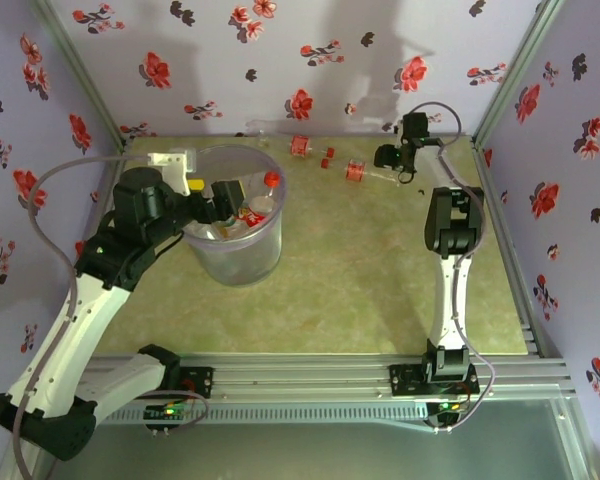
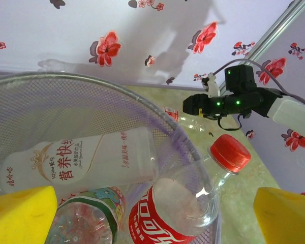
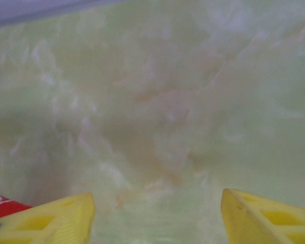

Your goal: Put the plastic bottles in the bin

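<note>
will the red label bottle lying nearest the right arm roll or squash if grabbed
The bottle lies on its side on the flat table, so a nudge would probably roll it. It looks clear and empty, so likely light, with thin walls that may dent.

The left arm (image 1: pixel 70 330) rose from its base at the table's near edge, leaned out to the left and bent back inward at the elbow. The left gripper (image 1: pixel 223 206) pointed right, above the left half of the table, and its yellow fingers (image 2: pixel 20 213) stood wide apart. The right arm (image 1: pixel 448 290) ran straight up from its base towards the far right corner and folded at the wrist. The right gripper (image 1: pixel 385 157) faced left and downward, close over the table, its fingers (image 3: pixel 56 221) spread apart.
</note>
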Controlling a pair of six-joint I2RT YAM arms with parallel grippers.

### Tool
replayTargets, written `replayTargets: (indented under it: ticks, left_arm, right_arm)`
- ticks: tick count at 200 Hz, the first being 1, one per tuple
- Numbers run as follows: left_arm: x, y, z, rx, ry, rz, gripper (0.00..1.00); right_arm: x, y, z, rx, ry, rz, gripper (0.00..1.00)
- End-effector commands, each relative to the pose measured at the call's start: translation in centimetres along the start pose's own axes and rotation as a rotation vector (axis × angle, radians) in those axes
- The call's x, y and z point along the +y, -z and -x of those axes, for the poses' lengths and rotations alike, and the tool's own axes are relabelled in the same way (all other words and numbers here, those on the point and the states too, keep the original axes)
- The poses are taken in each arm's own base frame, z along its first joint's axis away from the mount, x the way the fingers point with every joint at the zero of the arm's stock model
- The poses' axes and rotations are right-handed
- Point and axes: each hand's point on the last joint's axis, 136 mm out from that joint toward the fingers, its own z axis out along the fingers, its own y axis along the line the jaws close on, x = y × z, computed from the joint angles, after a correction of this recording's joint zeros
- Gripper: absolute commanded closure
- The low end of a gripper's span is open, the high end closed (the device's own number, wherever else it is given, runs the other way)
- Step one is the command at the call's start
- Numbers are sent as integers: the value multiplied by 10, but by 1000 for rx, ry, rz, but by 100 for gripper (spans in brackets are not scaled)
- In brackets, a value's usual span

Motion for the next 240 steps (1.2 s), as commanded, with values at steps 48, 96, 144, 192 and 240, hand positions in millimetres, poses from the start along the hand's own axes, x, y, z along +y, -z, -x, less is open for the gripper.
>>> replayTargets:
  ticks: [48,96,144,192,240]
  left_arm:
    - [4,-1,1,-14,11,13,0]
    - [5,-5,0,-14,14,10,0]
    - [3,3,1,-12,6,9,0]
    - [6,4,1,-21,16,20,1]
    - [4,-2,2,-9,9,14,0]
  right_arm:
    - [45,80,-32,-3,51,219,32]
    - [67,105,-57,-5,491,89,11]
    - [38,63,-45,95,731,-93,1]
    - [63,47,-73,207,769,27,4]
    - [65,33,-104,263,711,107,8]
